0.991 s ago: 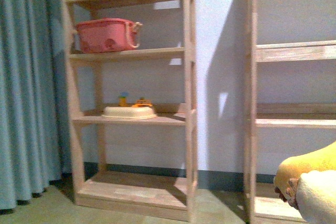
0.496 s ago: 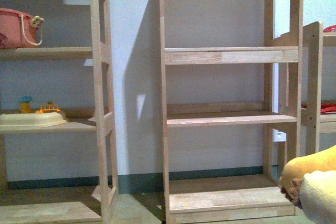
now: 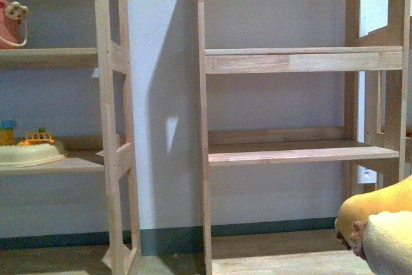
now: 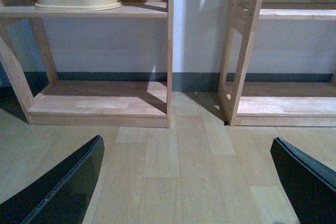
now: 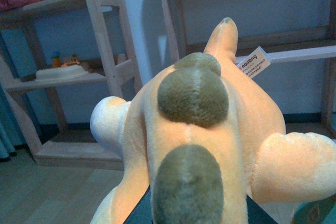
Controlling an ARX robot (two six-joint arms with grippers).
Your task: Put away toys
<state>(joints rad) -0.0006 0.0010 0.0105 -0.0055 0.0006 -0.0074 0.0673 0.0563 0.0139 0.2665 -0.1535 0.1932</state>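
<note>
While the left gripper (image 4: 184,187) gapes wide, the plush animal (image 5: 194,129) sits clasped in the right gripper (image 5: 199,216).

Two wooden racks stand against a pale wall (image 3: 161,94). The left rack (image 3: 106,127) carries a pink tub (image 3: 8,20) and, one shelf lower, a cream tray (image 3: 29,154) — low before the right rack (image 3: 302,61), an orange-yellow plush animal (image 3: 373,207) fills the corner.

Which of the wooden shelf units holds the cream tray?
The leftmost shelf unit: the cream tray sits on its shelf, below the pink tub. The shelf unit beside it shows only bare boards.
</note>
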